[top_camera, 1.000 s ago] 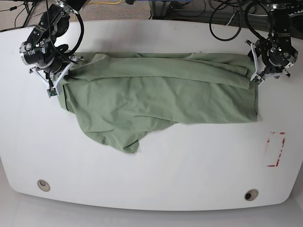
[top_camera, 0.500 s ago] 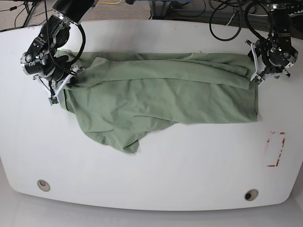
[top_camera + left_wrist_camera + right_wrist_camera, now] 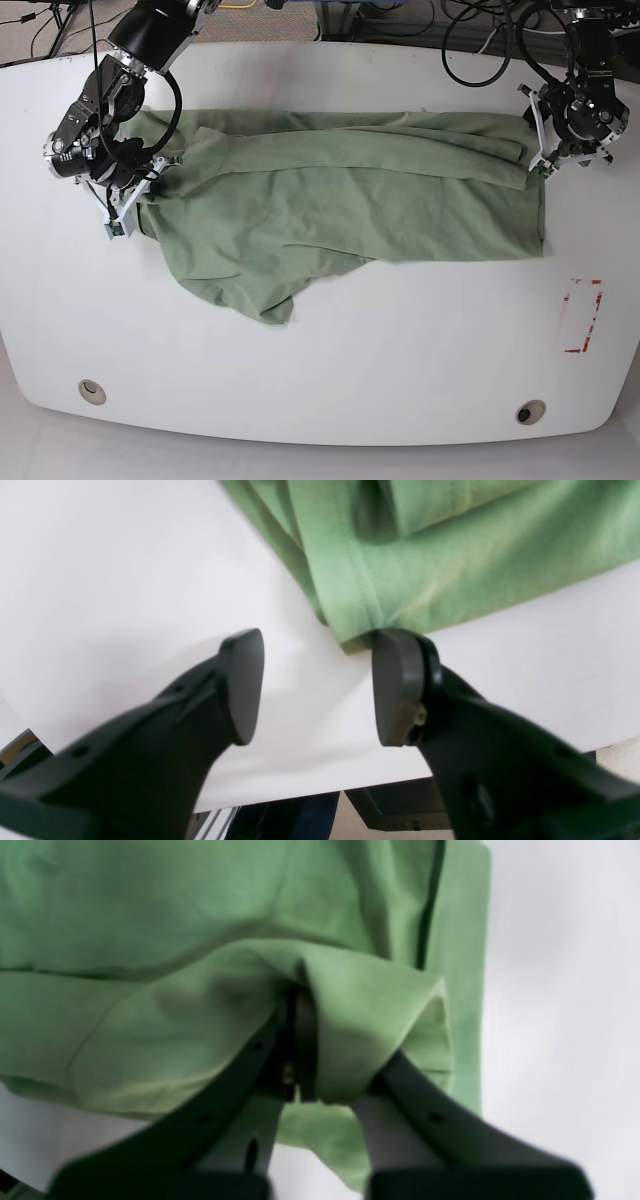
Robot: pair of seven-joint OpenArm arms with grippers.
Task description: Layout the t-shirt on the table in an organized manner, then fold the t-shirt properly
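Overhead view: a green t-shirt (image 3: 340,200) lies spread lengthwise across the far half of a white table (image 3: 320,370), rumpled, with a long fold running along its upper edge and a loose flap drooping toward the near side at lower left; the table carries two round holes (image 3: 92,391) near its front edge and a small red-outlined mark (image 3: 582,316) at the right.

Right gripper (image 3: 128,195), at the left end of the shirt in the overhead view: fingers (image 3: 280,1050) pressed together on a bunched ridge of the shirt (image 3: 200,990); cloth drapes over both sides of the pinch and covers the fingertips; bare tabletop (image 3: 560,990) shows to the right of the cloth in the wrist view.

Left gripper (image 3: 552,165), at the right end of the shirt in the overhead view: fingers (image 3: 242,685) stand well apart with only tabletop (image 3: 125,570) between them; a stitched corner of the shirt (image 3: 400,565) lies just ahead of the tips, its edge at or touching the right-hand pad; nothing is gripped; the table's edge and dark objects below it appear at the bottom of this view.
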